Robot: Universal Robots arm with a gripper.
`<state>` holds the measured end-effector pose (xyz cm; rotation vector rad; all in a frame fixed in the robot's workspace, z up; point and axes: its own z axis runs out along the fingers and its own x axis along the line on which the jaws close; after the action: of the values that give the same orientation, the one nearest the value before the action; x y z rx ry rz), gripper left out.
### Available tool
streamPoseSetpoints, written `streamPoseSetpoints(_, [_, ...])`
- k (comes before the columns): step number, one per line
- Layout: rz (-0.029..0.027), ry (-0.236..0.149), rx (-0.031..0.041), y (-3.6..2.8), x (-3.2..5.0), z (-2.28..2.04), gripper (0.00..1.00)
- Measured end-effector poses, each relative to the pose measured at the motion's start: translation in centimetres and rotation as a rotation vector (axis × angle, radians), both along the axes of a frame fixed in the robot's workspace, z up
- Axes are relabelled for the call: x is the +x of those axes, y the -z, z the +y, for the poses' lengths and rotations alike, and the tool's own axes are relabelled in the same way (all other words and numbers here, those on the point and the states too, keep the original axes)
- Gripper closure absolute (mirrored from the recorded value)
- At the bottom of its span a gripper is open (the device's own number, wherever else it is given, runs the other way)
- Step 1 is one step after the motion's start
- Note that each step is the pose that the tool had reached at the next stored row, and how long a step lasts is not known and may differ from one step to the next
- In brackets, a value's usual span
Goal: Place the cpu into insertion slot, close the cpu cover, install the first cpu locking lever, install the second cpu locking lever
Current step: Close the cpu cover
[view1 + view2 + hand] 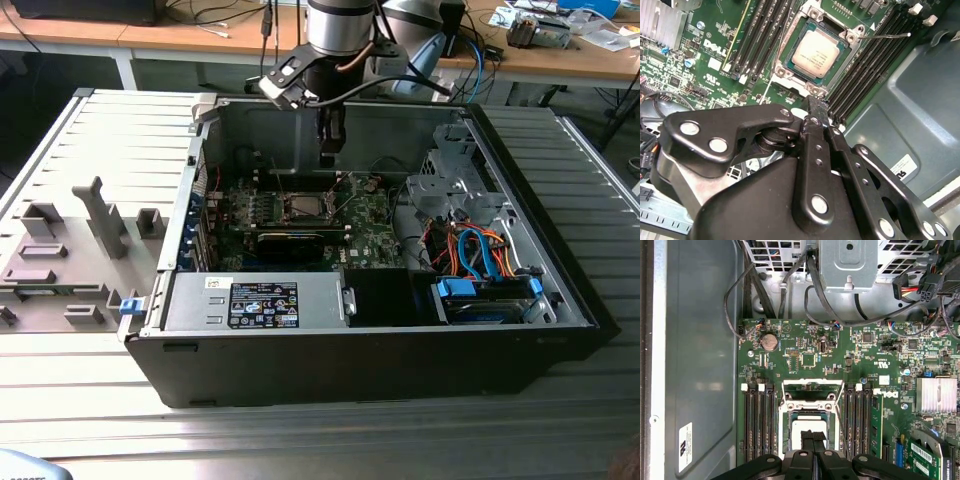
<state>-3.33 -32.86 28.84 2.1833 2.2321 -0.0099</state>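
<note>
The cpu [816, 52] is seated in the insertion slot [788, 50]. It is shown whole in the second wrist view but partly hidden in the first wrist view by the tool [813, 436], fingers pressed together. In the exterior view the tool is seen at 1 o'clock of the insertion slot.

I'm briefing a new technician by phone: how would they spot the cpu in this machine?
Look in the open computer case at the green circuit board. Between its two banks of long black memory slots sits the metal-rimmed insertion slot; the cpu is the flat, pale silver-grey square inside it, paler than its dark neighbours.
</note>
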Motion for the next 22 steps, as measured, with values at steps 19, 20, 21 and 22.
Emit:
streamPoseSetpoints(19, [0.0000, 0.000, 0.0000, 0.03, 0.83, 0.00, 0.89])
streamPoseSetpoints(20, [0.0000, 0.000, -0.0001, 0.03, 0.89, 0.00, 0.89])
streamPoseSetpoints(21, [0.0000, 0.000, 0.0000, 0.04, 0.97, 0.00, 0.89])
streamPoseSetpoints(22, [0.0000, 0.000, 0.0000, 0.04, 1.01, 0.00, 0.89])
